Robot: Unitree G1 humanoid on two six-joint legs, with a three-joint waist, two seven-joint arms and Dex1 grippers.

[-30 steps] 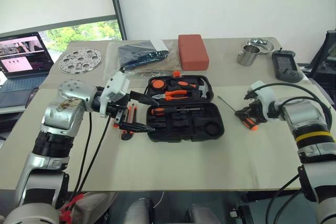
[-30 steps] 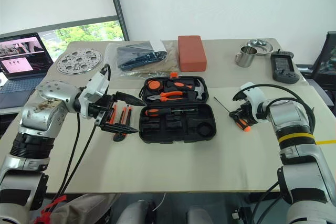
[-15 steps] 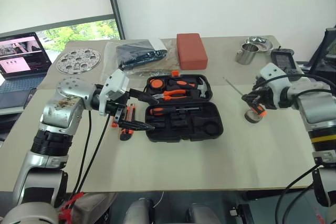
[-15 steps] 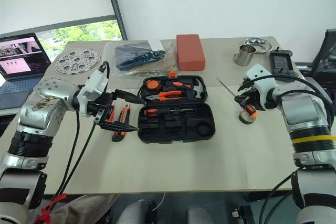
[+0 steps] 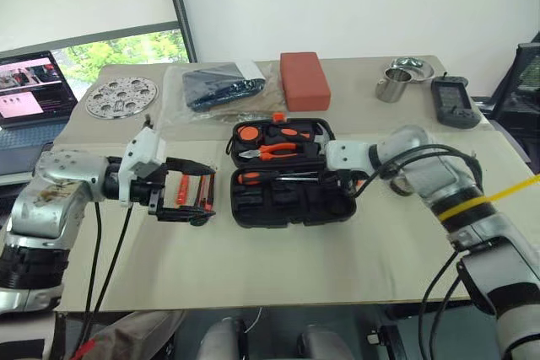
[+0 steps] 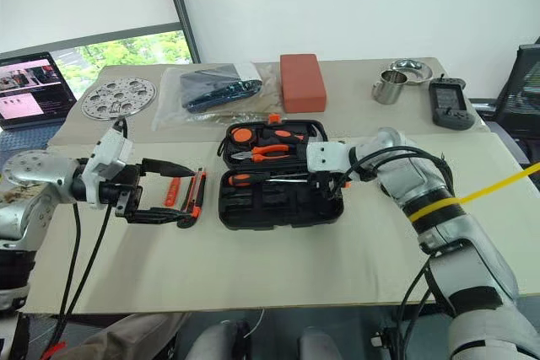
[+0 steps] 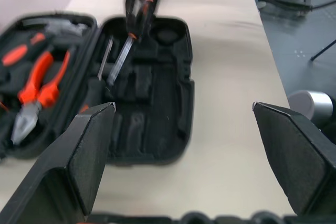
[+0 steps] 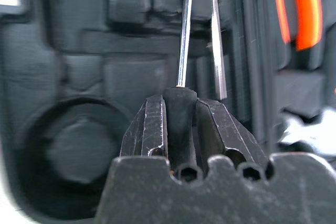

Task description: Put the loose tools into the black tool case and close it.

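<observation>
Two tools on the job: your right tool (image 8: 178, 121) is clenched on a screwdriver (image 8: 182, 35), your left tool (image 6: 160, 193) hangs released with nothing between its fingers.
Case: the black tool case (image 5: 291, 208) lies open on the surface (image 5: 337, 267), lid flat behind the tray, so closing is not yet done.
Already seated: one screwdriver (image 5: 274, 178) lies along the back of the tray; the pliers (image 5: 270, 153) and hammer sit in the lid half.
In hand: the held screwdriver points its shaft down over the tray, just beside the seated one; whether the tip touches the plastic you cannot tell.
Still loose: an orange-and-black utility knife (image 6: 197, 194) and a slim orange tester (image 6: 171, 192) lie on the surface left of the case, under the left tool's fingers.
Tape roll: a small grey roll (image 5: 403, 183) sits on the surface to the right of the case, partly behind your right arm.
Judgement: roughly a third done; one placement under way, three items and the lid remain.
</observation>
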